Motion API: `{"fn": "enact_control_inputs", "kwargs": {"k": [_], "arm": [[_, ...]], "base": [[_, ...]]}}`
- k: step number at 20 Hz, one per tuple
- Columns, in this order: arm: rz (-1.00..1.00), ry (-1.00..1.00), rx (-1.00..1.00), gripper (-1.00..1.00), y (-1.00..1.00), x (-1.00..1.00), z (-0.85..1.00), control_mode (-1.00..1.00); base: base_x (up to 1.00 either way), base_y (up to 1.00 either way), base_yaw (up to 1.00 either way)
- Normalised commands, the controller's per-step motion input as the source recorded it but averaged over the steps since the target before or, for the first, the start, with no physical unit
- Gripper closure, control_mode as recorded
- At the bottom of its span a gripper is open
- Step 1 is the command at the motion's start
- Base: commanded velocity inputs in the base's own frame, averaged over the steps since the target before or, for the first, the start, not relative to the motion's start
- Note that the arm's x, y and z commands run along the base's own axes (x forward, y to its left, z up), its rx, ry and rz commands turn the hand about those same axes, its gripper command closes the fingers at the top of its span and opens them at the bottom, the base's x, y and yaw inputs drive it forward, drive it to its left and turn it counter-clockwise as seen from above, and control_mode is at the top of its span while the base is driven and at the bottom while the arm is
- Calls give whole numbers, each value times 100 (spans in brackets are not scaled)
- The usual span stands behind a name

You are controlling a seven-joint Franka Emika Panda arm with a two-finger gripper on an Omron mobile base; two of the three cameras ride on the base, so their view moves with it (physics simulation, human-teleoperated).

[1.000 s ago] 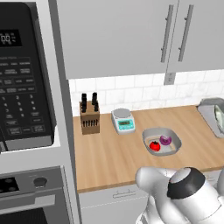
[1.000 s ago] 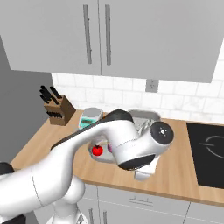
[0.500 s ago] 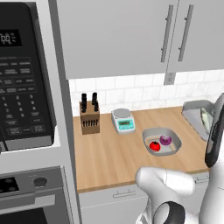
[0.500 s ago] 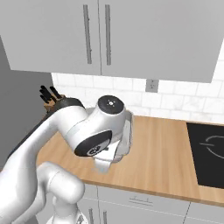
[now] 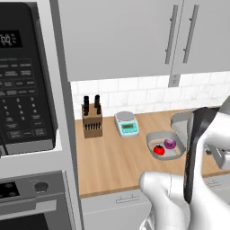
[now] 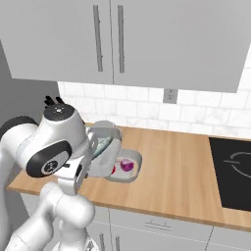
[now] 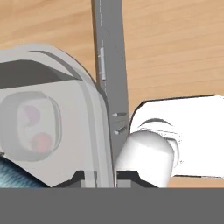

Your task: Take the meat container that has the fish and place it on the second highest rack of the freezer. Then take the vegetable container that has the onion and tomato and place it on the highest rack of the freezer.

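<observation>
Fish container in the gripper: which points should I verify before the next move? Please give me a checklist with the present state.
1. Gripper shut on the fish container rim: ok.
2. Fish inside it: ok.
3. Container lifted off the counter: ok.
4. Container held level: not ok, it looks tilted.
5. Vegetable container with tomato and onion on the counter: ok.
6. Freezer door open: cannot tell.

The gripper (image 7: 106, 176) is pinching the rim of a translucent grey container (image 7: 65, 131), with the fish (image 7: 17, 173) showing bottom left and wooden counter (image 7: 175, 43) lying beyond.
</observation>
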Motion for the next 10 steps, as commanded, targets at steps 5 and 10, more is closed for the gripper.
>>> {"fn": "enact_control_inputs", "kwargs": {"k": [5,10], "arm": [[-1,0,-5,100,65,0,0,-100],[0,0,0,100,0,0,0,100]], "base": [[0,0,0],[-8,0,0]]}}
